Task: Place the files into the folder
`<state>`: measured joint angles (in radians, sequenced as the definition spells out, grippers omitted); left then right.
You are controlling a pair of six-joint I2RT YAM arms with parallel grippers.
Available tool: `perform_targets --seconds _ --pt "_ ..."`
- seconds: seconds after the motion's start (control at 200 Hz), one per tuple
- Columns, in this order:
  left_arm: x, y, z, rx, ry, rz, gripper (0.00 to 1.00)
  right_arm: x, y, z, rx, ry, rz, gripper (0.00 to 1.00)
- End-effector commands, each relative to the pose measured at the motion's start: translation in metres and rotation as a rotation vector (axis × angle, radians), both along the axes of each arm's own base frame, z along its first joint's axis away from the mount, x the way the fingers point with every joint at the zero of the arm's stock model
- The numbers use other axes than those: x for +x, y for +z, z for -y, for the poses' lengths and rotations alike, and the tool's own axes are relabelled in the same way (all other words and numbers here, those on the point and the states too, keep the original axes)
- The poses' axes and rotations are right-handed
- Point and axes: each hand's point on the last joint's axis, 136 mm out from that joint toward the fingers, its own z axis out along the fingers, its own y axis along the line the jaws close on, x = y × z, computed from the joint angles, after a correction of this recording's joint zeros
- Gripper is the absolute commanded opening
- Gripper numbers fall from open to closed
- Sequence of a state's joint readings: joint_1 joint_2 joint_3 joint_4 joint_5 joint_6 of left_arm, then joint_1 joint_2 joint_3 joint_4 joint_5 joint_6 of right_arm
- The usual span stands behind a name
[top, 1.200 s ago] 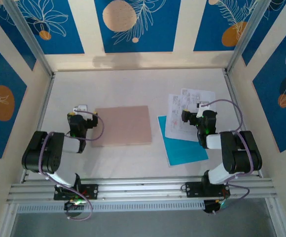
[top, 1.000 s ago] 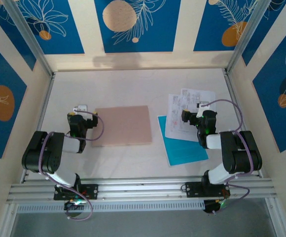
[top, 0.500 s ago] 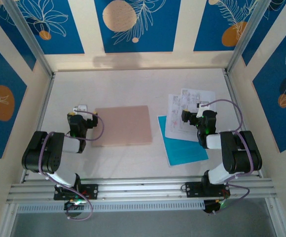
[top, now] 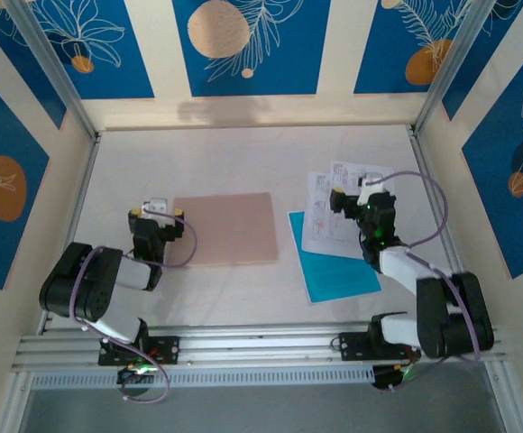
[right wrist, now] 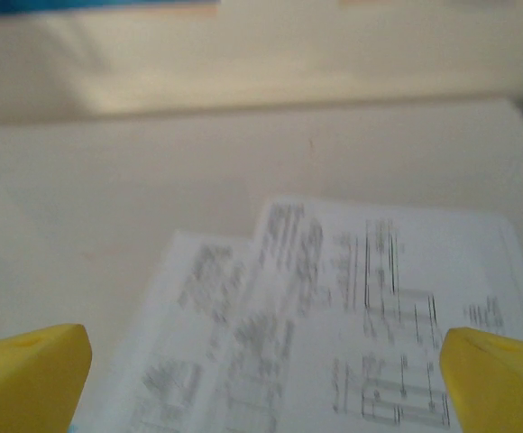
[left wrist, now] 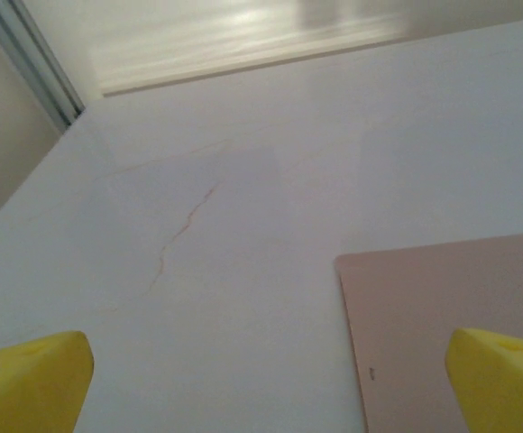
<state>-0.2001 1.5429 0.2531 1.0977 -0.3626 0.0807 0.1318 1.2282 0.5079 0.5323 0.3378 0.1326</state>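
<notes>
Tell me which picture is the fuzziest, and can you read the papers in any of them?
Right wrist view: the fuzziest, the printed sheets look smeared and the writing can't be read. Top external view: sharper, but they are too small to read. Left wrist view: the folder edge is fairly crisp, with bright glare at the far end of the table.

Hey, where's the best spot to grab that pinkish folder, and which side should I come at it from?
Probably take the folder by its left edge, coming in low from the left, where the open left gripper sits beside it. It lies flat on the table, so only a thin edge offers a pinch; the broad top face gives nothing to close on. I cannot tell which edge opens.
</notes>
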Motion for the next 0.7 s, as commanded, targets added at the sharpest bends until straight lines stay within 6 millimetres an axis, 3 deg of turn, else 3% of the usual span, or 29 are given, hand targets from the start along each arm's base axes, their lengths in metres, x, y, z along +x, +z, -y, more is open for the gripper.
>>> perform_targets --seconds 0.0,0.09,0.12,0.15,0.19,0.215,0.25,0.285,0.35,0.4,0.475,0.555,0.625,0.695 --pt "-0.006 0.04 -0.021 0.051 0.179 0.109 1.0 0.006 0.059 0.014 0.114 -0.142 -0.038 0.99" --pt "0.003 0.058 -0.016 0.071 0.162 0.065 1.0 -0.007 0.032 0.037 0.455 -0.376 -0.418 0.99" --pt "0.005 0.074 -0.013 0.06 0.148 0.108 1.0 -0.011 0.026 0.035 0.55 -0.386 -0.527 0.99" --pt "0.005 0.097 -0.012 0.044 0.146 0.194 1.0 -0.005 0.025 0.022 0.629 -0.286 -0.588 0.98" --pt "0.002 0.126 -0.014 0.017 0.174 0.303 1.0 0.003 0.035 0.006 0.714 -0.133 -0.598 0.82" --pt "0.0 0.142 -0.019 -0.018 0.222 0.362 1.0 0.004 0.043 0.001 0.732 -0.089 -0.575 0.79" --pt "-0.003 0.158 -0.031 -0.099 0.328 0.412 1.0 0.003 0.056 -0.001 0.716 -0.073 -0.516 0.81" --pt "-0.006 0.171 -0.036 -0.193 0.393 0.423 1.0 0.003 0.077 -0.008 0.648 -0.044 -0.438 0.97" --pt "-0.015 0.167 -0.031 -0.445 0.408 0.308 1.0 0.001 0.112 -0.023 0.472 -0.027 -0.331 0.99" --pt "-0.023 0.157 -0.037 -0.703 0.438 0.241 1.0 0.003 0.122 -0.026 0.468 -0.045 -0.311 0.99" --pt "-0.023 0.132 -0.025 -0.889 0.451 0.039 1.0 -0.004 0.095 -0.001 0.698 -0.289 -0.409 0.99" --pt "-0.042 0.096 0.0 -0.961 0.527 -0.262 1.0 0.002 0.08 -0.013 0.864 -0.113 -0.452 0.99" --pt "-0.062 0.076 0.033 -0.947 0.507 -0.443 1.0 -0.003 0.069 -0.03 0.727 -0.091 -0.518 0.98" --pt "-0.088 0.062 0.057 -0.929 0.503 -0.525 1.0 -0.005 0.063 -0.062 0.494 -0.012 -0.59 0.93"
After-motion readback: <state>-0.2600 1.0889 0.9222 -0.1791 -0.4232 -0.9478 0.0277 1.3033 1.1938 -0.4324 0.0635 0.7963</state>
